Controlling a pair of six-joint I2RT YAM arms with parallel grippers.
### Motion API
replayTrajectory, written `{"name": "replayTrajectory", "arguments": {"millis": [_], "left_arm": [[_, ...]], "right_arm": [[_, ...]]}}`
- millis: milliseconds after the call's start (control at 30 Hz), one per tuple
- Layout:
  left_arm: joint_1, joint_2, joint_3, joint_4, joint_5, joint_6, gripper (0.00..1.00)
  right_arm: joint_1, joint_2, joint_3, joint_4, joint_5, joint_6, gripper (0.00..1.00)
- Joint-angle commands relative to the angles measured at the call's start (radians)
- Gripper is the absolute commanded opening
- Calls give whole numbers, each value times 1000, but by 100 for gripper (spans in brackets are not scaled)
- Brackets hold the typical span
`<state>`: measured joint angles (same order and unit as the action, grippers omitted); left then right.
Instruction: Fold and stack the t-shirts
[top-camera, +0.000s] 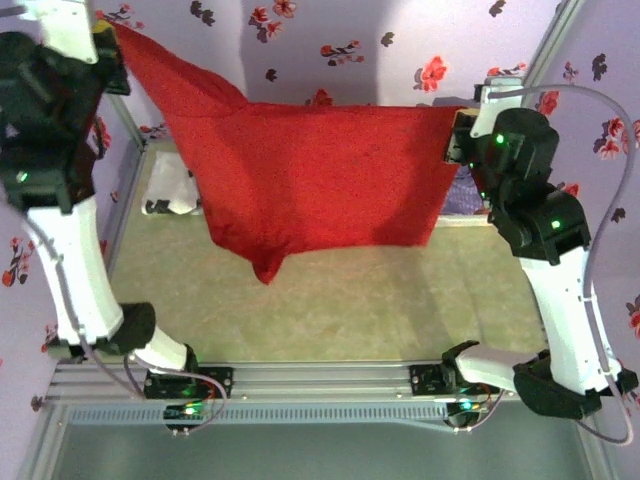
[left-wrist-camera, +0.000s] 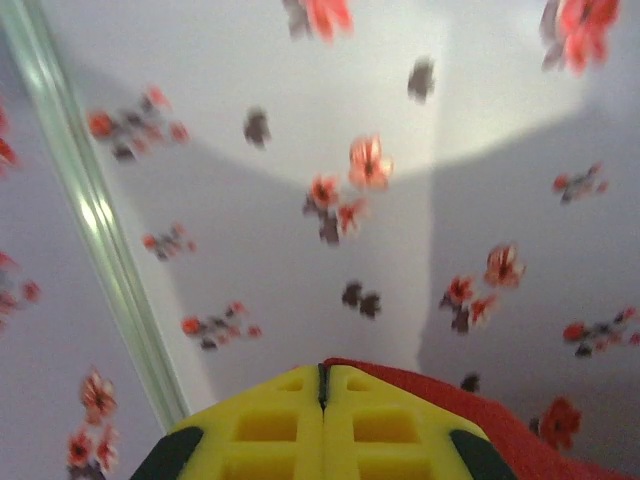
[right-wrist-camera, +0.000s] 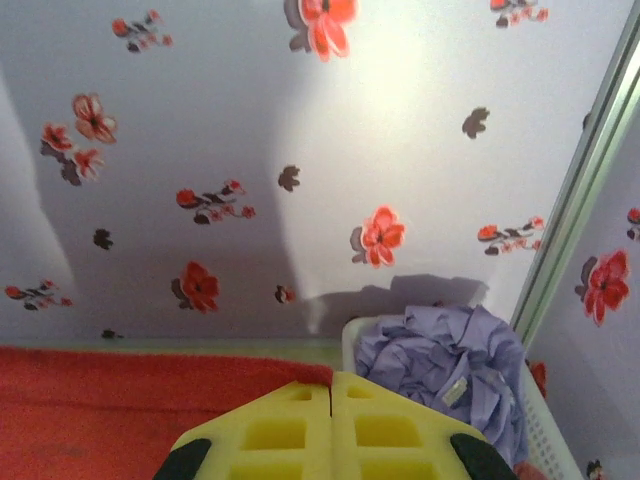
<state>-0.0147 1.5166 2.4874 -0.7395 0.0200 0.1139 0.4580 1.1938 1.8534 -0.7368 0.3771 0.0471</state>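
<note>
**Red t-shirt** (top-camera: 310, 180) is held spread in the air between the two arms, above the table (top-camera: 330, 310). The left jaws are clenched on its upper left corner, high against the flowered wall (top-camera: 330, 50). The right jaws are clenched on its right edge, lower down, so that the top edge slants down to the right. In both wrist views the yellow pads (left-wrist-camera: 270, 425) are pressed together, with red cloth beside them. **White t-shirt** (top-camera: 170, 190) is seen on the table at far left, partly hidden behind the red cloth. **Lavender t-shirt** (right-wrist-camera: 445, 355) is bundled in the white basket (right-wrist-camera: 350, 335) at far right.
</note>
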Motion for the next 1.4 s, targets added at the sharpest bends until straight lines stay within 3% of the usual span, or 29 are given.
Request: {"name": "replayTrajectory", "arguments": {"millis": [0,133,433,833,1133,1367], "left_arm": [[5,-58,-24,52,-23,28,0],[5,-227,-192,216,-58,46,0],[6,-283,-39,81,-69,47,0],[6,-274,100,133,-86,64,0],[5,-150,120,131,-34,67,0],[5,74,150,152,19,54,0]], "right_arm": [[31,-8,58,-18,-37,-43,0],[47,-65,62,14,-37,-68,0],[51,-159,124,-2,-234,-75,0],[47,-221,200,18,-260,-47,0],[45,-168,199,34,-219,-67,0],[44,-74,96,98,-78,-130,0]]}}
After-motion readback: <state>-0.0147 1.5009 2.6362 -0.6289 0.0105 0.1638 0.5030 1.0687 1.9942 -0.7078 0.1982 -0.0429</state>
